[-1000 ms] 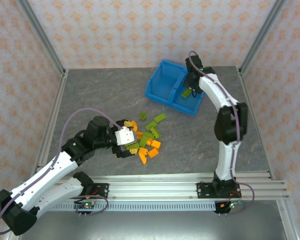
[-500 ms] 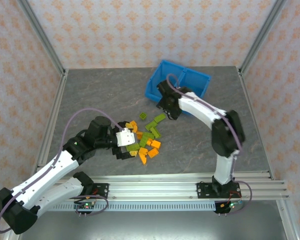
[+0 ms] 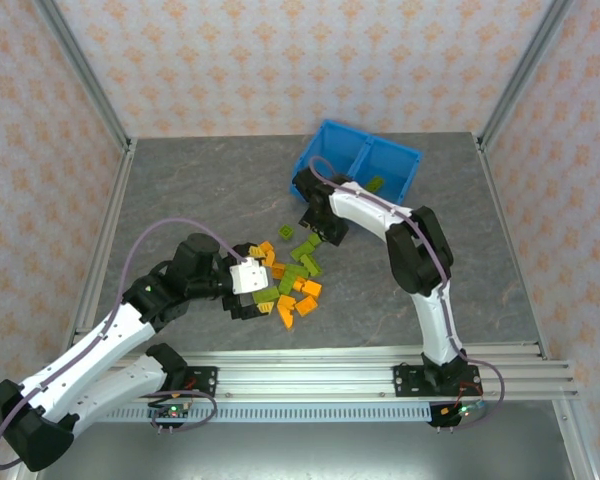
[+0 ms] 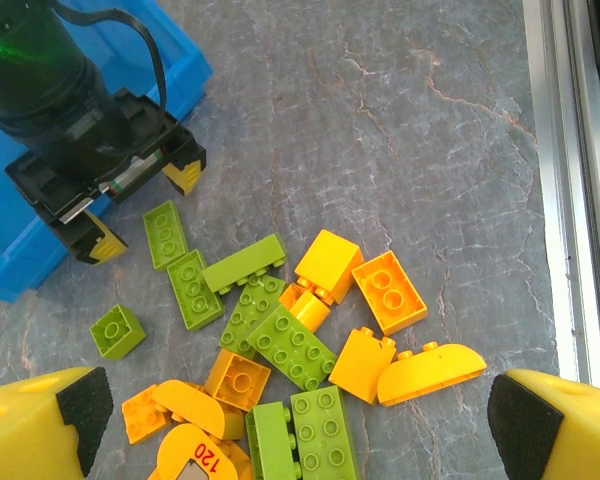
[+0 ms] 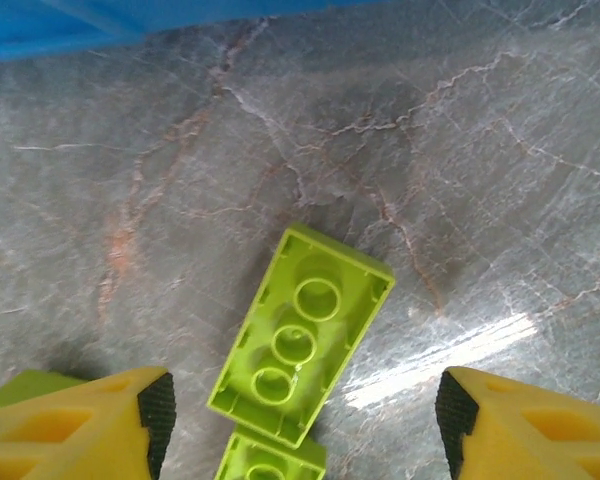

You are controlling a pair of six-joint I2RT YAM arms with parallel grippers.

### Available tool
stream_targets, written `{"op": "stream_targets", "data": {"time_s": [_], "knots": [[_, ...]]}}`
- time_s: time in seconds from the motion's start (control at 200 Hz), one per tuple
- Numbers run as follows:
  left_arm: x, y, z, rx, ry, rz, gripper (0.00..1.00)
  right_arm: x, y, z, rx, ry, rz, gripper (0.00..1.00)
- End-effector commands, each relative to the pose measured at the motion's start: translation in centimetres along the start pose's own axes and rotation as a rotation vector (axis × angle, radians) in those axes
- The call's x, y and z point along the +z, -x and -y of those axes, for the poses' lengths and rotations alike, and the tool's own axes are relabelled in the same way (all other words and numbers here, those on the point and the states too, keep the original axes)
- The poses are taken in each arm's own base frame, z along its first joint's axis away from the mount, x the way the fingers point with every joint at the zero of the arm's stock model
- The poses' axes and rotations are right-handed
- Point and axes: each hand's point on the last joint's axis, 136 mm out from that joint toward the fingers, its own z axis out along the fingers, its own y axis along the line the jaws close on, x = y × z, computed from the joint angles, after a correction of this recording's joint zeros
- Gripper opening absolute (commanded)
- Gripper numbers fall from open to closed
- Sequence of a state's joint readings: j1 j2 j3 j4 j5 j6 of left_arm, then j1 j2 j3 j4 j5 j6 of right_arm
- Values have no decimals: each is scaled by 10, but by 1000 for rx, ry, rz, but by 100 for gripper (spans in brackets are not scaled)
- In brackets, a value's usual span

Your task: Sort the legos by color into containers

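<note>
tabletop (image 3: 210, 190): grey, veined like stone, with a pale glare patch in the right wrist view
back wall (image 3: 300, 60): cream-pink wallpaper with a repeating orange floral motif
left wall (image 3: 30, 150), right wall (image 3: 585, 180): same wallpaper
left post (image 3: 80, 65), right post (image 3: 525, 65): silver aluminium extrusions, slanting outward from the tabletop's back corners
front rail (image 3: 320, 372): silver slotted aluminium extrusion across the near edge
ridged strip (image 3: 320, 411): white, finely toothed, just beneath the front rail
side edging (image 3: 105, 235): metal strip along the tabletop's left edge
</note>
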State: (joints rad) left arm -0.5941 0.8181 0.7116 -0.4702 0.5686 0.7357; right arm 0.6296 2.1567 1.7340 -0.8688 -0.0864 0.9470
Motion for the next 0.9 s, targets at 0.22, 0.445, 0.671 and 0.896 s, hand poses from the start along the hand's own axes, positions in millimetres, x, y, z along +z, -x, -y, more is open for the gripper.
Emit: {"op": "stream_targets", "data": {"time_s": [0.22, 0.445, 0.671, 0.896], "knots": [[-2, 5, 1, 27, -10, 7, 100, 31, -7, 15, -55, -113, -8, 55], [-1, 3, 0, 24, -8, -1, 100, 29, -15, 32, -66, -126, -19, 30], [2, 2, 1, 19, -19, -6, 100, 5, -15, 34, -93, -71, -12, 28], [2, 0, 0, 16, -15, -15, 100, -5, -29, 33, -225, -29, -84, 63]]}}
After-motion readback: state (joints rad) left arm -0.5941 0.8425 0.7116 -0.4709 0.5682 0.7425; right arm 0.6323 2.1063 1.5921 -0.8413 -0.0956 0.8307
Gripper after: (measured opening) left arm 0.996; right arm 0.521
